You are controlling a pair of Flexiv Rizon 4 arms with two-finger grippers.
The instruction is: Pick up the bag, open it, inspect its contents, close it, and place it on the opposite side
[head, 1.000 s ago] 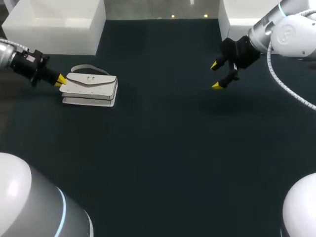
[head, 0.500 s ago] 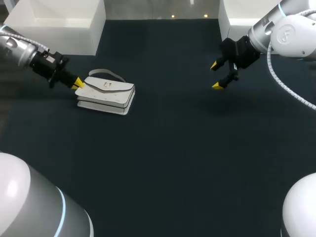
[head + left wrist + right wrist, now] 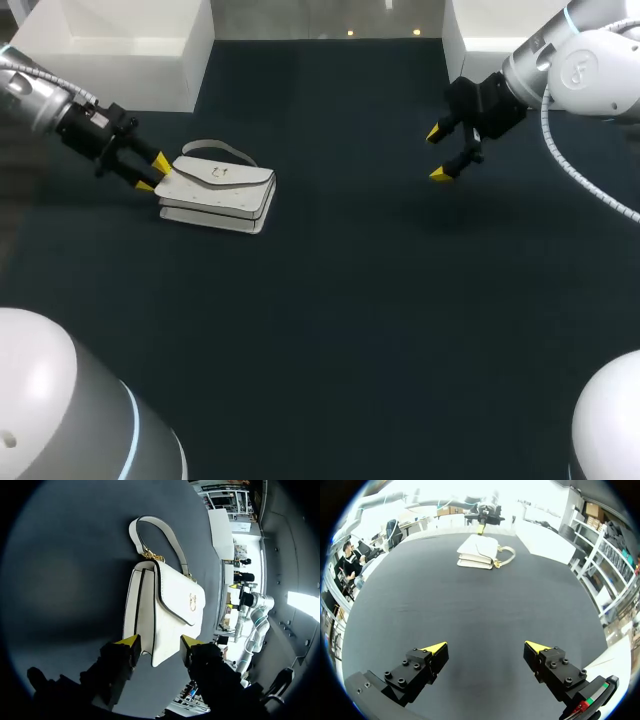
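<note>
The left claw (image 3: 153, 172) has the end of the white bag (image 3: 215, 190) between its fingers, and the grab could slip.

The bag lies flat on the dark table (image 3: 340, 300), shut, with its handle (image 3: 215, 148) on the far side. The left claw is open about as wide as the bag is thick. Its two yellow tips are on each side of the bag's end, and I think it is not squeezing yet. It only has a small corner, so the bag could slide away, tip, or fall when lifted. The right claw (image 3: 437, 153) is wide open, holds nothing, and is far from the bag. I count one bag, one handle, two claws and four yellow tips.
</note>
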